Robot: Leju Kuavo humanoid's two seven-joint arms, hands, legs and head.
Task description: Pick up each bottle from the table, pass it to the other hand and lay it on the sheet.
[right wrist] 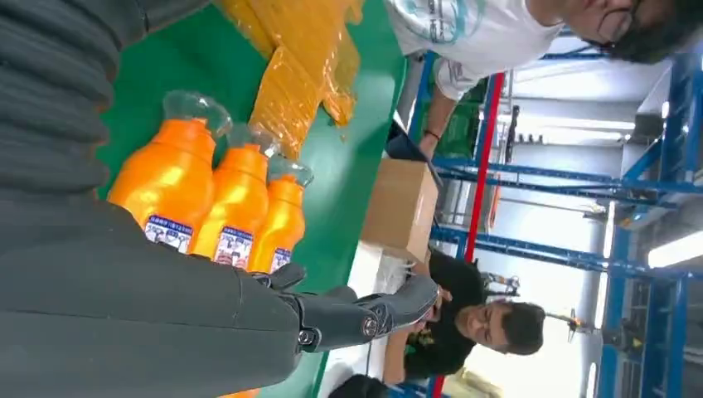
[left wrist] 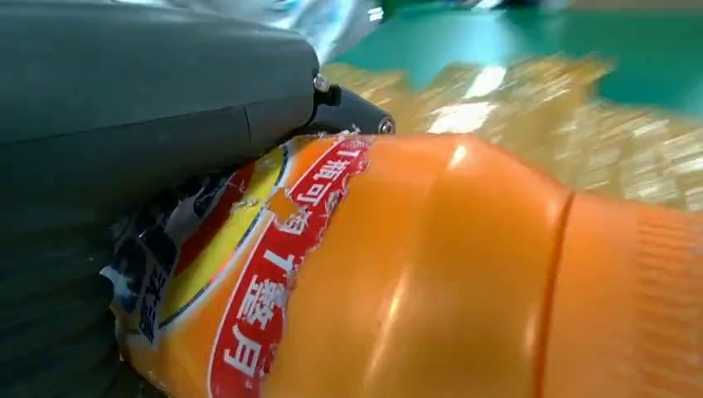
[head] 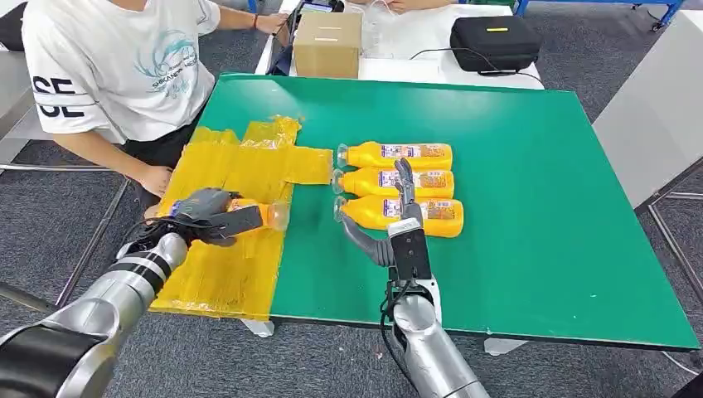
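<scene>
My left hand [head: 209, 214] grips an orange bottle [head: 264, 214] lying sideways just above the yellow sheet [head: 236, 224]; up close the bottle [left wrist: 431, 274] has a torn red and yellow label under my thumb [left wrist: 157, 91]. Three more orange bottles lie side by side on the green table [head: 530, 182], caps pointing at the sheet: a far bottle [head: 396, 154], a middle bottle [head: 394, 182] and a near bottle [head: 400, 213]. My right hand [head: 404, 217] hovers open over the near and middle bottles, fingers stretched out, holding nothing. The same three bottles [right wrist: 217, 199] lie beside the right hand [right wrist: 332, 315].
A person in a white shirt [head: 124, 66] sits at the table's far left with a hand [head: 155, 179] at the sheet's edge. A cardboard box [head: 328, 43] and a black case [head: 495, 41] stand on a white table behind. The green table's right half is bare.
</scene>
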